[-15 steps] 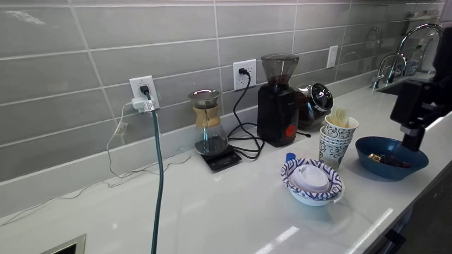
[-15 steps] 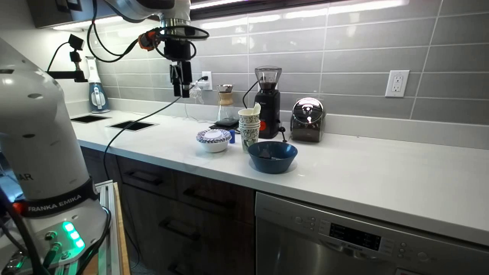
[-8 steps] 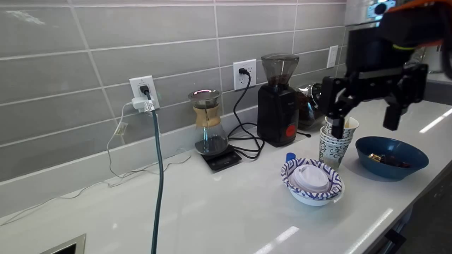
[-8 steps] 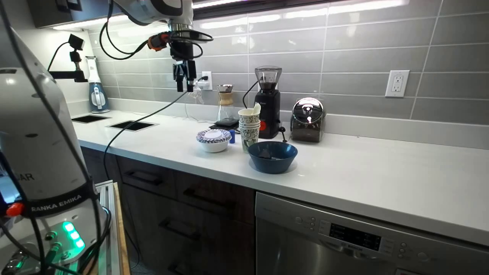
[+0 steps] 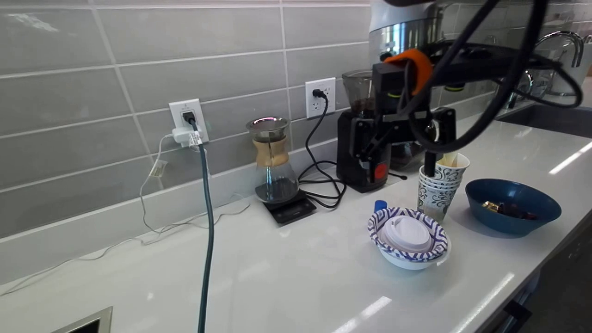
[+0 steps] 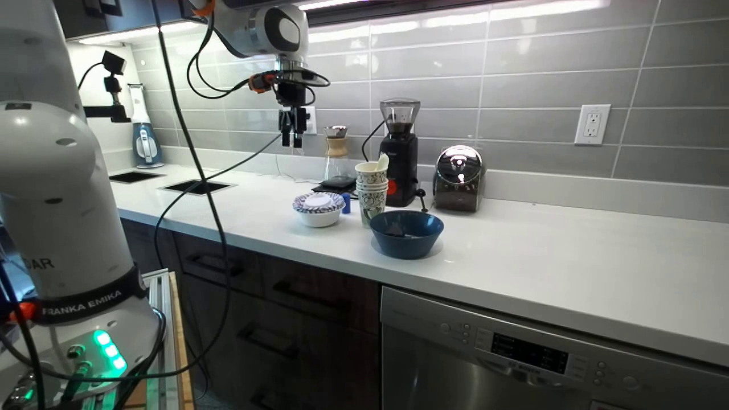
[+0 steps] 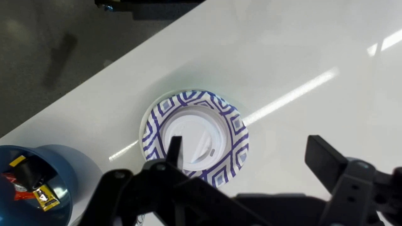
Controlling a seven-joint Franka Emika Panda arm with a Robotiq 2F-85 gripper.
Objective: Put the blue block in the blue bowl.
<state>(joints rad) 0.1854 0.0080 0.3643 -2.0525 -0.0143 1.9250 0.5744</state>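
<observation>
Blue bowl (image 6: 406, 246): near the patterned paper bowl (image 7: 240, 135), apart. Gripper (image 7: 245, 149): raised well above that paper bowl, fingers (image 7: 325, 161) wide apart, holding nothing. Blue block (image 6: 346, 203): upright, just beside the paper bowl, below the fingers.

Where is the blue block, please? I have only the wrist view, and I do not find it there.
Observer: In an exterior view, the blue block appears between the patterned bowl and the stacked cups.
Operator: Thank you. Am I low now?
Observer: No, the fingers hang clearly higher than the patterned bowl.
Operator: Is some tall thing hidden from me?
Observer: Yes, a black coffee grinder stands behind the stacked cups in an exterior view.
</observation>
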